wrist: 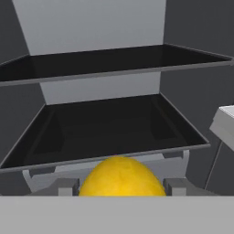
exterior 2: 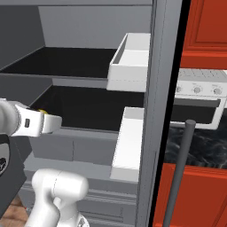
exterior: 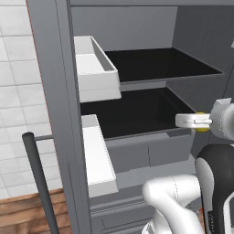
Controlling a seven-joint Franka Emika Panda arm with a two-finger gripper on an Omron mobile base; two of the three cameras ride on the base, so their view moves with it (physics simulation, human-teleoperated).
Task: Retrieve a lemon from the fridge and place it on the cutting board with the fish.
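lemon: in the hand view we see the lemon (wrist: 120, 176) at 6 o'clock, right between the two fingers (wrist: 67, 186), filling the gap from one to the other. In the left base view a bit of yellow (exterior: 201, 128) peeks out beside the fingers, near the palm.

fingers: partly apart and, as we read it, closed on the lemon, one on each flank; we cannot see the contact faces themselves.

gripper: in the left base view the gripper (exterior: 195, 121) sits at 3 o'clock, level, at the front edge of the lower shelf (exterior: 137, 114). In the right base view it (exterior 2: 46, 123) is at 9 o'clock.

fridge: the fridge (exterior: 52, 91) stands open, both black shelves bare, white door bins (exterior: 93, 68) on the open doors.

key relation: the lemon lies in the fingers, at the mouth of the fridge, with the shelf lip just below and ahead of it at 12 o'clock in the hand view.

long axis: we read the lemon as slightly wider than tall, its length running across from finger to finger.

next move, our judgement: draw straight back out, away from the shelves, then carry it to the board.

risk: a round fruit held at its ends could roll out if we swing fast.
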